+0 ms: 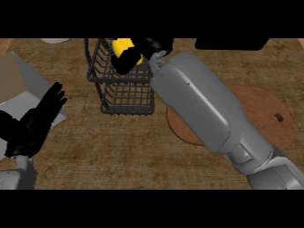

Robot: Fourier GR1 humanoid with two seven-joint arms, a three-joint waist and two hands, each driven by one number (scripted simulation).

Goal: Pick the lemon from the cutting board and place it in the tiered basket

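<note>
The right robot hand (136, 52) is extended over the upper tier of the tiered basket (122, 84), its black fingers curled round the lemon (122, 46). The lemon sits within this grasp, above the basket's top compartment, with fingers crossing its lower and right sides; whether it touches the wire floor cannot be told. The right forearm runs diagonally from the lower right of the view, passing over the cutting board (263, 113) and hiding the board's middle part.

The left robot hand (30, 122) shows at the left edge, fingers straight and spread, pointing up, holding nothing. It lies over the corner of a grey box (13, 78) at the left border.

The basket stands near the far edge of the surface (115, 151), just left of the board. Brown surface lies bare between the two forearms and ahead of the basket's lower tier. A dark object (230, 43) lies at the top edge, right of centre.

The lemon appears bright yellow, rounded, partly hidden by fingers.
</note>
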